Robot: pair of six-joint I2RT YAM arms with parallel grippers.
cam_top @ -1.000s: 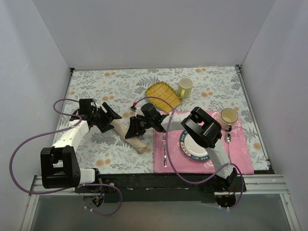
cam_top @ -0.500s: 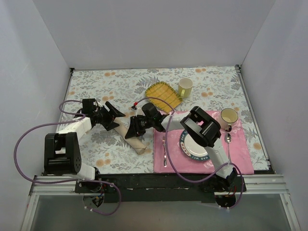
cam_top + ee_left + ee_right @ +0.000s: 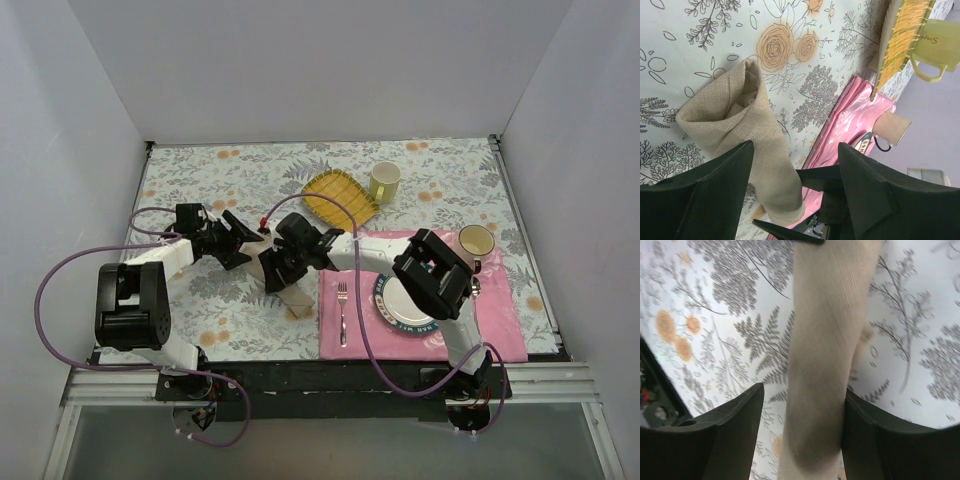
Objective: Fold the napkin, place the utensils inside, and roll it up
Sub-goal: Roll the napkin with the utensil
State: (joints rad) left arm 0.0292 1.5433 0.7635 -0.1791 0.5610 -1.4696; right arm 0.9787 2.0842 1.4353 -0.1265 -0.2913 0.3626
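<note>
**Rolled napkin (image 3: 762, 145) just left of the mat (image 3: 500, 330), long axis running from far-left to near-right.**
Left gripper (image 3: 236, 243) stands spread over the roll's far end. Right gripper (image 3: 802, 390), jaws parted, straddles the roll's middle crosswise, closer to the mat, and looks the better placed.
</note>
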